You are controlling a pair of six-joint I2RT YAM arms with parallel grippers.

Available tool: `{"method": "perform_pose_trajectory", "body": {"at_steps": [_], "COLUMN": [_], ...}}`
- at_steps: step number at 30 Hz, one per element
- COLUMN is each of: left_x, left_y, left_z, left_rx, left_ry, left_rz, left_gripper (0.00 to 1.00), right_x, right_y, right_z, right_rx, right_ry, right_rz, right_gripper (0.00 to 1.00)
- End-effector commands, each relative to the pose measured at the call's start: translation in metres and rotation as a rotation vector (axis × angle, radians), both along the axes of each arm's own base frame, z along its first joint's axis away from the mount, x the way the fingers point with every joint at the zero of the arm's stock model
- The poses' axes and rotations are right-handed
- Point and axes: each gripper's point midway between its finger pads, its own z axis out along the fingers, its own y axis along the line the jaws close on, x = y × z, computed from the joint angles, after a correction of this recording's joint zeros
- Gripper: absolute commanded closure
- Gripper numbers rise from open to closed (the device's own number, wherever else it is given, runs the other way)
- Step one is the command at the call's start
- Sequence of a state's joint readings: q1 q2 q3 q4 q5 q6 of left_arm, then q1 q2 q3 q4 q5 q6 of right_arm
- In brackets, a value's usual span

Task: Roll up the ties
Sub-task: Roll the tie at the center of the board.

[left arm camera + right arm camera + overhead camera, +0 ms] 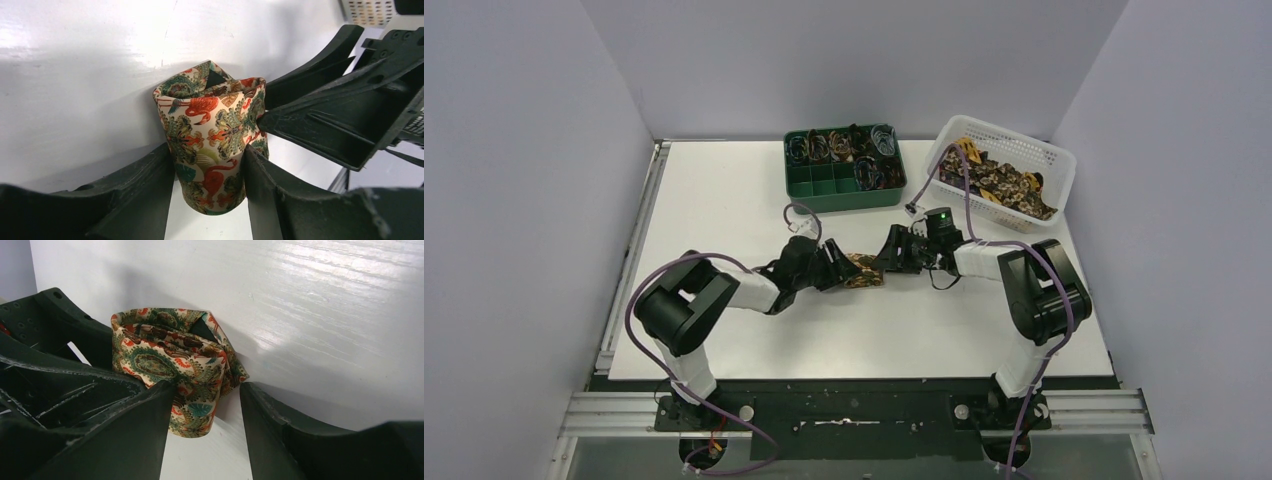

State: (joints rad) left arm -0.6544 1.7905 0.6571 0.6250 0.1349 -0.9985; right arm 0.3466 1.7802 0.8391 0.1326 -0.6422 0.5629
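As left hand [207,148] clenches the coiled tie [210,117], right hand [206,386] straddles it, released.

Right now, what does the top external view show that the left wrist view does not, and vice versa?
Only top external: the green divided tray and the heap of unrolled ties. Only left wrist: the flamingo print on the rolled tie, and the left claw pinching its sides. Both: that tie on the white table, the right claw against it.
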Motion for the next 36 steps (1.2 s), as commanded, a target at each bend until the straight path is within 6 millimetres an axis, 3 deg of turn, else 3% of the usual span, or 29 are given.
{"method": "perform_pose_trajectory", "body": {"at_steps": [1,3,5,15,20,27,36], "left_x": [0.003,0.003,0.004,0.010,0.015,0.017,0.002], "left_y": [0.008,0.006,0.006,0.000,0.000,0.008,0.024], "left_z": [0.002,0.006,0.007,0.014,0.020,0.030,0.029], "left_rx": [0.129,0.128,0.131,0.126,0.110,0.091,0.005], "left_ry": [-0.030,-0.041,-0.043,-0.059,-0.062,-0.079,-0.099], "left_rz": [-0.023,-0.035,-0.037,-0.089,-0.086,-0.074,-0.101], "left_gripper": [0.51,0.51,0.51,0.49,0.46,0.36,0.25], "right_x": [-0.010,-0.004,-0.001,-0.008,-0.009,-0.018,-0.026], "right_y": [-0.007,-0.004,-0.003,0.009,0.009,0.007,-0.003], "right_z": [-0.001,0.013,0.014,-0.005,-0.009,-0.006,-0.037], "right_rx": [-0.022,0.001,-0.005,0.046,0.051,0.103,0.050], "right_ry": [0.039,0.002,0.004,0.053,0.070,0.096,0.149], "right_rz": [0.031,0.040,0.042,0.097,0.090,-0.044,-0.111], "right_gripper": [0.45,0.46,0.49,0.54,0.69,0.77,0.82]}}
